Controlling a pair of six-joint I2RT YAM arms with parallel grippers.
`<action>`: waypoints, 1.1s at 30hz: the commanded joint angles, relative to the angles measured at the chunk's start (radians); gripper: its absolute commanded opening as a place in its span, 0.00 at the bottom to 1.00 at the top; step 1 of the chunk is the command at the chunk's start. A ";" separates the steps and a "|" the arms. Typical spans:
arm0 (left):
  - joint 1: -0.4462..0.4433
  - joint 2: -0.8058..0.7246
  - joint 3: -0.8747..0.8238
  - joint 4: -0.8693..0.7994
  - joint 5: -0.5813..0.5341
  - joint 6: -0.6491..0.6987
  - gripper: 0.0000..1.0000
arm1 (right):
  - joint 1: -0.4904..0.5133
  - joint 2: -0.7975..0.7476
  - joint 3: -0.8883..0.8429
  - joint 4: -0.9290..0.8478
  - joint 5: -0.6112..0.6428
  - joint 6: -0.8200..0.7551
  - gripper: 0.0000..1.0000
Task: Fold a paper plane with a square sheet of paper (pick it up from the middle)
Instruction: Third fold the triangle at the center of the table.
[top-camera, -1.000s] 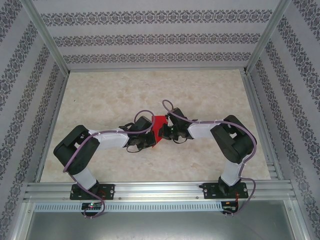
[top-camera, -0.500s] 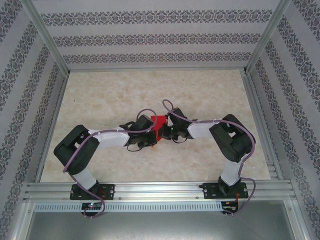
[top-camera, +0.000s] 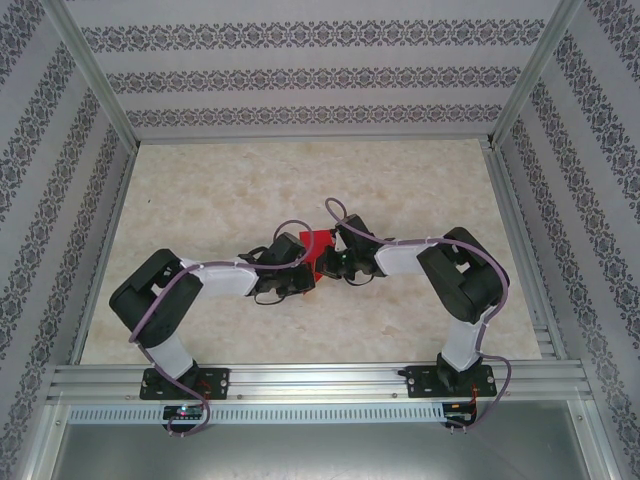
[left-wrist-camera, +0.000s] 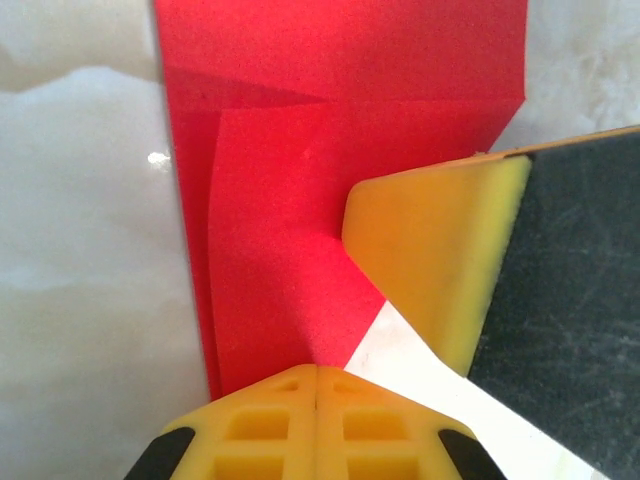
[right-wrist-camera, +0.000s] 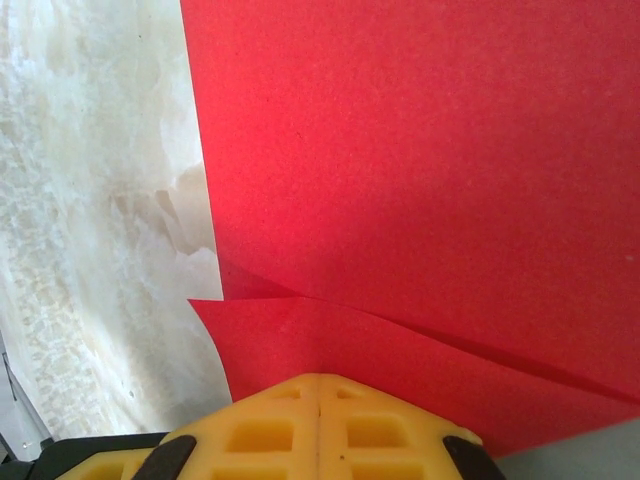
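Lying on the desk (top-camera: 220, 200): the square sheet of paper (top-camera: 320, 243), bright red and partly folded, is found near the middle of the marbled top
State of the left end effector (left-wrist-camera: 317, 372): it is set at the paper's left side; its yellow tips are pressed together with no gap, and the red narrows right up to them; whether paper is caught between them cannot be told
State of the right end effector (right-wrist-camera: 317, 380): it is set at the paper's right side; its tips are pressed together against a folded edge; a pinch cannot be confirmed
Folds: a crease is seen across the paper's far part and a doubled strip along its left edge; a slanting flap is seen overlapping the sheet
Overlap: one fingertip (left-wrist-camera: 430, 250) of the right end effector is seen over the paper's right edge
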 joint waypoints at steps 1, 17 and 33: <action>-0.017 0.012 -0.089 -0.089 0.065 0.025 0.00 | -0.009 0.076 -0.018 -0.099 0.076 0.003 0.00; -0.039 -0.193 -0.127 -0.301 0.040 0.111 0.00 | -0.008 0.042 -0.031 -0.148 0.089 -0.004 0.00; -0.053 -0.274 -0.023 -0.072 -0.026 0.038 0.04 | 0.011 -0.296 -0.093 -0.154 0.160 0.082 0.24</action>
